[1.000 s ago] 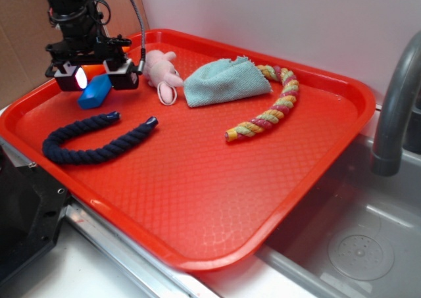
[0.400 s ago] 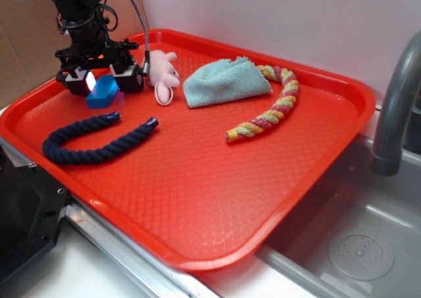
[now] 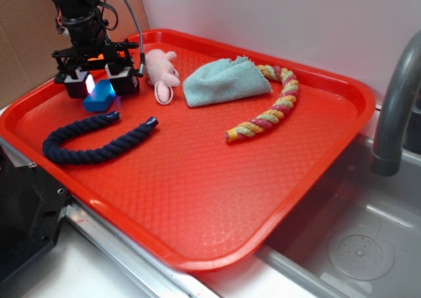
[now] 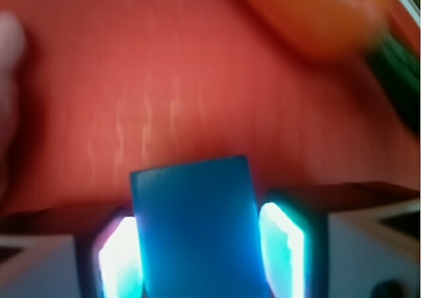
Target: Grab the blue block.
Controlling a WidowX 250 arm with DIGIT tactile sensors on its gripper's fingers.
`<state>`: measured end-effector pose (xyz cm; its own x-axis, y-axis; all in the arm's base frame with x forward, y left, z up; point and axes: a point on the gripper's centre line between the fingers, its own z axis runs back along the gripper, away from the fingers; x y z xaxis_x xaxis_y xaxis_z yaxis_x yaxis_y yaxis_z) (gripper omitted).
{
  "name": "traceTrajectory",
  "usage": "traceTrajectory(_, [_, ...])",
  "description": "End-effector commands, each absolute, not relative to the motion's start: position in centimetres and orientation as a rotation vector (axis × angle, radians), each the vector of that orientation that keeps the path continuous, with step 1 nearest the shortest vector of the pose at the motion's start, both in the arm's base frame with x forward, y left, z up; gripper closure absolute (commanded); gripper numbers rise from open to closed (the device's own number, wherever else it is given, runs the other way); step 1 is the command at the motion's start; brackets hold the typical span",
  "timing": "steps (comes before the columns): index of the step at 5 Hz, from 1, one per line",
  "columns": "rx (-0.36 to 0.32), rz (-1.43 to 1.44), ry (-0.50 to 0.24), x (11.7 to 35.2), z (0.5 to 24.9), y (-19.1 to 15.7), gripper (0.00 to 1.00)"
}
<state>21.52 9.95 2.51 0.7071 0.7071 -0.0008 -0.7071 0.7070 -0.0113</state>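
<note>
At the red tray's (image 3: 316, 153) far-left corner, the gripper (image 3: 97, 82) straddles the blue block (image 3: 99, 97), jaws just beside its two long sides, not clearly clamped. The block looks light, rigid and matte; those flat sides suit pinching.

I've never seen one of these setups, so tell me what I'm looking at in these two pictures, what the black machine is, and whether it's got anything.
The black machine is a small robot arm ending in a gripper with two jaws. One picture is taken from the side; the other from a camera on the arm's wrist, looking down between the jaws. On the red tray lie a navy rope, a pink soft toy, a teal cloth and a striped rope. The blue block sits between the glowing pads; whether they grip it yet I cannot tell.
</note>
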Motion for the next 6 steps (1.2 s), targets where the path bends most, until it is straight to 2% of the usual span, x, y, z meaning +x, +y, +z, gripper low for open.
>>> traceTrajectory(1, [-0.025, 0.601, -0.014, 24.6, 11.8, 4.0, 1.00])
traceTrajectory(2, [-0.115, 0.468, 0.008, 23.7, 15.3, 0.8, 1.00])
traceTrajectory(3, [-0.149, 0.383, -0.024, 21.4, 18.9, -1.6, 1.00])
traceTrajectory(4, [-0.126, 0.388, -0.087, 18.8, 20.9, -2.7, 1.00])
traceTrajectory(5, [-0.146, 0.357, -0.013, 17.7, 20.6, -2.4, 1.00])
traceTrajectory(6, [-0.144, 0.379, 0.031, 18.5, 21.0, -1.2, 0.09])
